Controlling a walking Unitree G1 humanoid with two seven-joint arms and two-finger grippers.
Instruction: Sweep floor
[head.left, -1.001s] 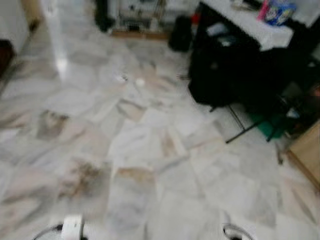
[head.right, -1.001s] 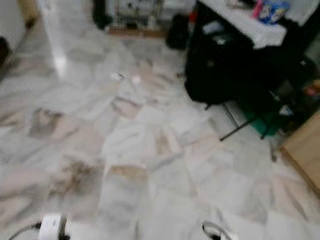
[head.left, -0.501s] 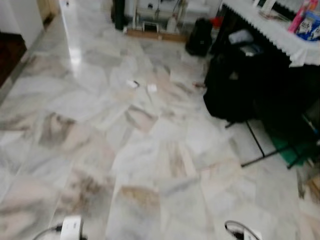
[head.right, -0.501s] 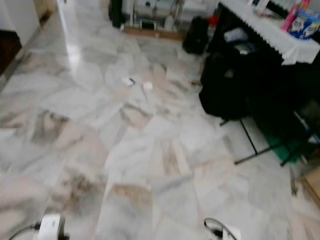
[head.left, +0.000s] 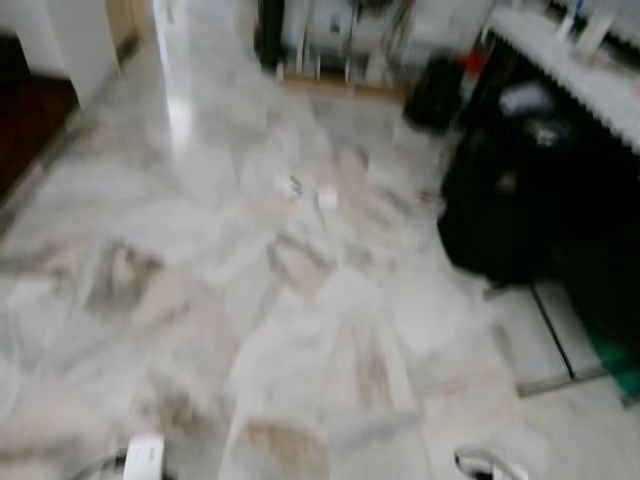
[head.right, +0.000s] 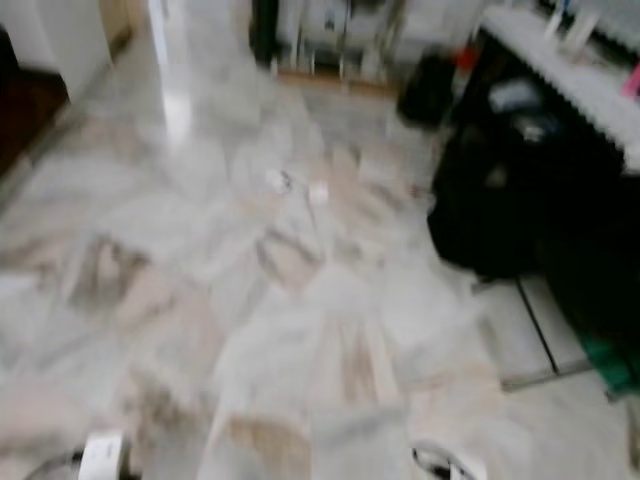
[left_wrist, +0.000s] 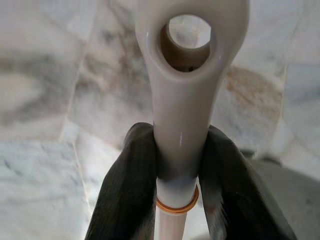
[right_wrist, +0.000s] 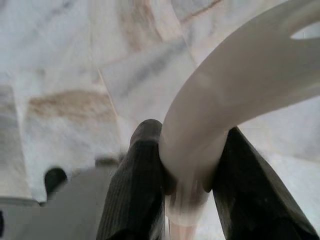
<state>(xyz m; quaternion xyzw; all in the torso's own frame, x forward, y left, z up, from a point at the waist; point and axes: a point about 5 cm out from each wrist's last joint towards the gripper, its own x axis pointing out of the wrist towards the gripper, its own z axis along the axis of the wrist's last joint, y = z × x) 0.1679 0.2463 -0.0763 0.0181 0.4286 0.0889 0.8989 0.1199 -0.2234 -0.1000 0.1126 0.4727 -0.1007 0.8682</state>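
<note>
Two small white scraps (head.left: 290, 185) (head.left: 327, 198) lie on the marble floor (head.left: 300, 330) well ahead of me. My left gripper (left_wrist: 180, 145) is shut on a cream broom handle (left_wrist: 182, 90) with a hang hole at its end and an orange ring just below the fingers. The left gripper's white wrist camera pokes up at the bottom left of the eye views. My right gripper (right_wrist: 187, 145) is shut on a second, curved cream handle (right_wrist: 240, 85) with a slot in it. The right gripper's wrist camera shows at the bottom right.
A black-draped table (head.left: 545, 190) with a white cloth on top (head.left: 580, 70) stands on the right, with thin black legs (head.left: 555, 345) on the floor. A black bag (head.left: 435, 90) and a shelf unit (head.left: 340, 40) stand at the back. A dark doorway (head.left: 30, 110) opens on the left.
The camera has moved and the whole picture has shifted right and down, blurred. The scraps now sit nearer the middle. Both grippers hold their handles as before.
</note>
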